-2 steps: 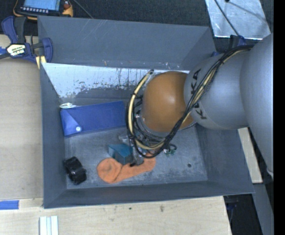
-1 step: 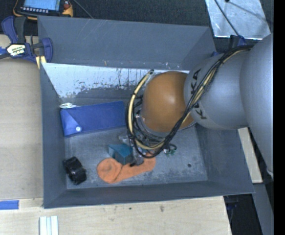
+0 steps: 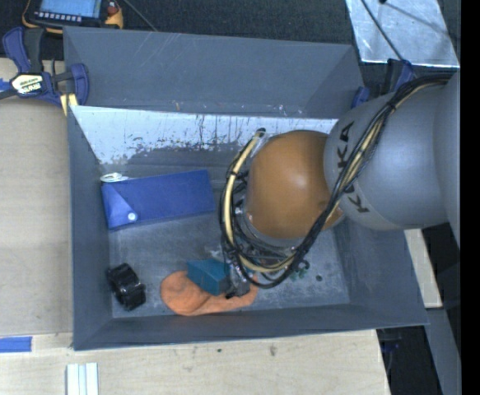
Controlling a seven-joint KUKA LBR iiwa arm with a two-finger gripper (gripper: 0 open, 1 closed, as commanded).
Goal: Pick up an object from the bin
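Observation:
My gripper [image 3: 238,283] is low in the bin near the front wall, mostly hidden under the arm's wrist. Right against its left side lies a small teal block [image 3: 206,275]. That block rests on a soft orange, floppy piece [image 3: 188,295] stretched along the bin's front edge, whose right end runs under the gripper. Whether anything is gripped is hidden.
A blue box [image 3: 158,196] lies flat at the left, towards the back of the bin. A small black part [image 3: 126,287] sits in the front left corner. The arm and its cables cover the bin's right half.

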